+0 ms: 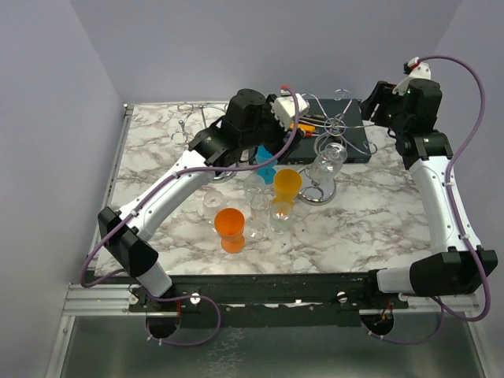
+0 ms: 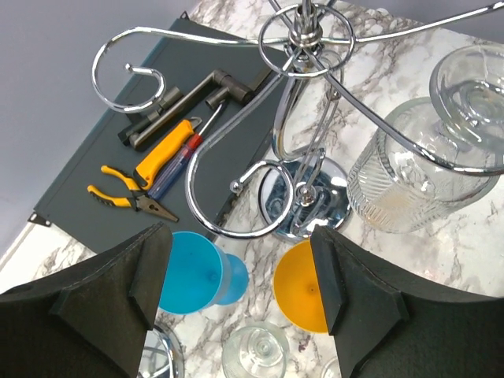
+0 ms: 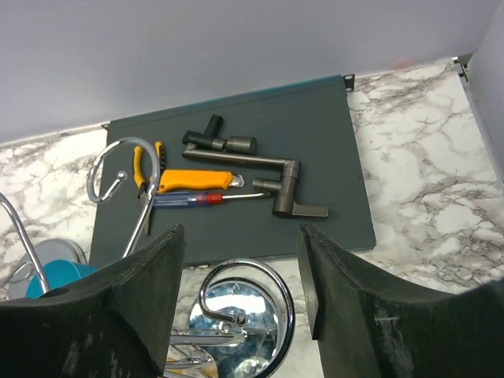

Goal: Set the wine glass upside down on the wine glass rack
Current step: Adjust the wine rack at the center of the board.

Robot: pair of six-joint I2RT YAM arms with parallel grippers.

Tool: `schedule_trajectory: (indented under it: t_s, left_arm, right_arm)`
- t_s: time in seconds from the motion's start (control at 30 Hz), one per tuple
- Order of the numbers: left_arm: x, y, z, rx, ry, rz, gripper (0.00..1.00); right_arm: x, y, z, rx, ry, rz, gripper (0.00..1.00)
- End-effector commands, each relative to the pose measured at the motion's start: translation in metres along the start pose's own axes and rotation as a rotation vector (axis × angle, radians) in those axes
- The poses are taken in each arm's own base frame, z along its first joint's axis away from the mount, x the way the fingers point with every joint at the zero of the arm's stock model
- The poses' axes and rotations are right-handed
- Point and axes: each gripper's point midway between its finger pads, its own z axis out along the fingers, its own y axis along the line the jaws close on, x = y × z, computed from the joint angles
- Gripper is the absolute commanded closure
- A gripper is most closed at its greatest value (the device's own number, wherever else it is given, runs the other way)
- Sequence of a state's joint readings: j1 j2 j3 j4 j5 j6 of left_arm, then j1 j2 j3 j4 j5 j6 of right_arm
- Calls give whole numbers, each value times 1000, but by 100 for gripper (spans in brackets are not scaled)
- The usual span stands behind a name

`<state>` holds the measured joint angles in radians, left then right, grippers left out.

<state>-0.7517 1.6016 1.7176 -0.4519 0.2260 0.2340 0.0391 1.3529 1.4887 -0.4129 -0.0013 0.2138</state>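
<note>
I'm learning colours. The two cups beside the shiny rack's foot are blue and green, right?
Not quite. There is a blue cup, but the other is an orange cup, not green; the left wrist view shows both by the rack.

Wine glass point(image 2: 417, 177) cut by right edge

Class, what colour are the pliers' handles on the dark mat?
The pliers have yellow handles, clearest in the left wrist view.

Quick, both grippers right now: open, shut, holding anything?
Left gripper: open, holding nothing.
Right gripper: open, holding nothing.
</note>
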Motion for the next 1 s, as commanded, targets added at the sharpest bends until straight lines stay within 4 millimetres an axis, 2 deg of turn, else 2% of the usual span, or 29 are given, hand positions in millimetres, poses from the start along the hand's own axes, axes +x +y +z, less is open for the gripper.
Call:
schedule_trajectory:
  t_s: [0.0, 0.3, 0.47, 0.57, 0.7, 0.97]
  left_arm:
    - [-25, 10, 3, -42, -54, 35, 23]
    - [-19, 20, 18, -77, -23, 18, 28]
    - [-17, 27, 24, -103, -8, 38, 29]
    - [-19, 31, 28, -120, -8, 49, 29]
    - [-22, 39, 34, -136, -11, 67, 30]
    - [-33, 48, 42, -148, -35, 88, 30]
  right_arm:
    - [9, 3, -9, -34, 25, 2, 37]
    - [15, 2, -35, -33, 2, 16, 59]
    - [24, -1, -42, -21, 8, 28, 66]
    - [29, -1, -46, -22, 12, 42, 67]
    - [36, -12, -53, 34, 13, 53, 67]
    - [54, -17, -79, 47, 26, 72, 68]
